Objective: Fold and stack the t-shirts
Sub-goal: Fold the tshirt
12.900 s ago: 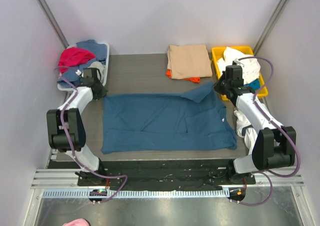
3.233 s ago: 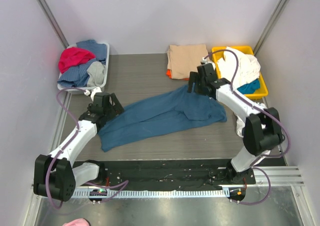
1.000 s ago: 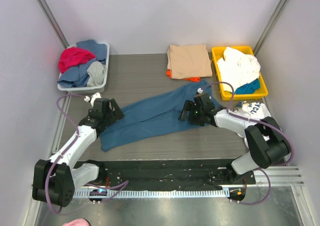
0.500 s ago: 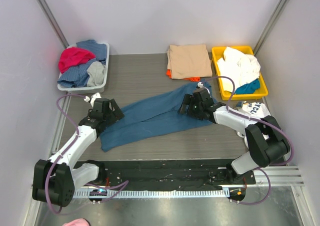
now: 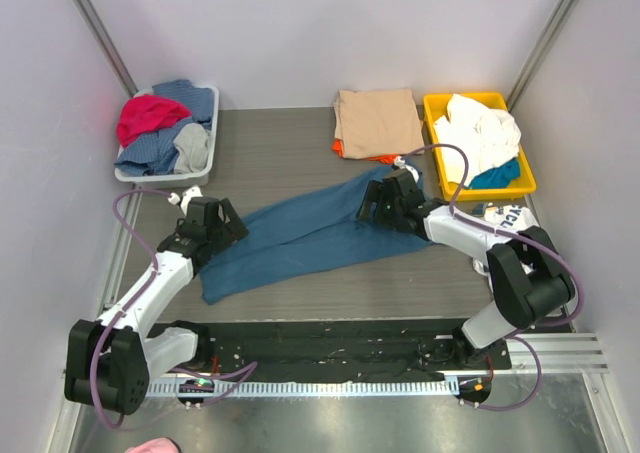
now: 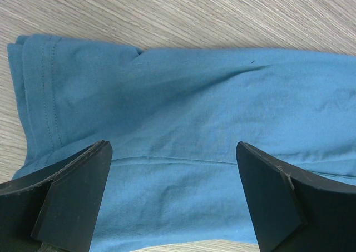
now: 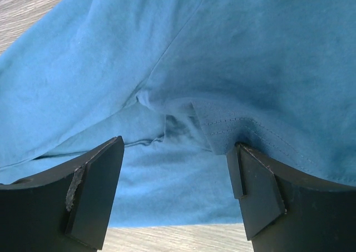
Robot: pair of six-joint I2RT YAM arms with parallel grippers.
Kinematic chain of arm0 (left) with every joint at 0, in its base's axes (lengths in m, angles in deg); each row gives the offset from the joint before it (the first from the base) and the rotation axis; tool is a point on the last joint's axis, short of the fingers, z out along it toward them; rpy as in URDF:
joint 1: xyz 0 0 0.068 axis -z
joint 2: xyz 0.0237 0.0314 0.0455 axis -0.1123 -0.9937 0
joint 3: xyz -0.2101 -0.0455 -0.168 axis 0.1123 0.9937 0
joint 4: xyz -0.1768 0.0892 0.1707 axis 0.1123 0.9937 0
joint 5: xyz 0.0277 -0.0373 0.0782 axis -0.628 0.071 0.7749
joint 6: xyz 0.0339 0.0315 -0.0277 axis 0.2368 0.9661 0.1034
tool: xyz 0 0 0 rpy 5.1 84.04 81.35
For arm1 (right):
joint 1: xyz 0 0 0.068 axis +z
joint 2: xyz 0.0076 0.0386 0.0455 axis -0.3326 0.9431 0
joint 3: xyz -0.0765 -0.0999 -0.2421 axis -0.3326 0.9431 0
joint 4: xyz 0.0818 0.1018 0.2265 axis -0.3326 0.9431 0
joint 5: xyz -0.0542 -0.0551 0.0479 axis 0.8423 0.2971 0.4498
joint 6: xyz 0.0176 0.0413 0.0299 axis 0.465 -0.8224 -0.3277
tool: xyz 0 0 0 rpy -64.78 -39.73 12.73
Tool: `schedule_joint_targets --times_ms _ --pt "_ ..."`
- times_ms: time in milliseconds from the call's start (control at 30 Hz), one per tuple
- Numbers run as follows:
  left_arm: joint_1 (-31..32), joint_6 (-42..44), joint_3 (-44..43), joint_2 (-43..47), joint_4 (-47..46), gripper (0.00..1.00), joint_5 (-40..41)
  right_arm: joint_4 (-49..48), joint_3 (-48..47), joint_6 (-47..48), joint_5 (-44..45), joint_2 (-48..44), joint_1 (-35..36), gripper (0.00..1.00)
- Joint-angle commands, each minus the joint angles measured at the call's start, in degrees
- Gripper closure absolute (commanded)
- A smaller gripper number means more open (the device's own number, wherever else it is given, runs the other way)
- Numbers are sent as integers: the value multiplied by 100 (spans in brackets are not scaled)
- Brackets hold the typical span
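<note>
Though the overhead view left both sets of fingertips hard to make out against the dark wrist housings, the wrist cameras showed them plainly. The left pincer (image 5: pixel 228 225), its arm stretched low and forward from the base, hung over the left end of the dark teal t-shirt (image 5: pixel 310 235). Its jaws were spread wide, with only flat cloth beneath and a stitched sleeve hem to one side. The right pincer (image 5: pixel 372 207), its forearm reaching leftward low over the tabletop (image 5: pixel 280 153), stood over the other end. Its jaws were also well apart, straddling a raised fold; whether the fingers touched cloth could not be told. That shirt lay bunched in a long diagonal strip. Behind it, the tan t-shirt (image 5: pixel 377 121) sat folded on the orange t-shirt (image 5: pixel 372 157), of which only an edge showed.
</note>
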Motion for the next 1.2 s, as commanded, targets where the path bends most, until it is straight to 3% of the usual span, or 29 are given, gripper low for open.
schedule_joint_targets --times_ms 0,700,1167 --pt "-10 96 11 109 -12 0 100 -24 -332 271 326 61 29 18" --pt "-10 17 64 83 -56 0 47 311 -386 596 695 149 20 17" --pt "-10 34 82 188 49 0 91 -778 97 421 432 333 20 17"
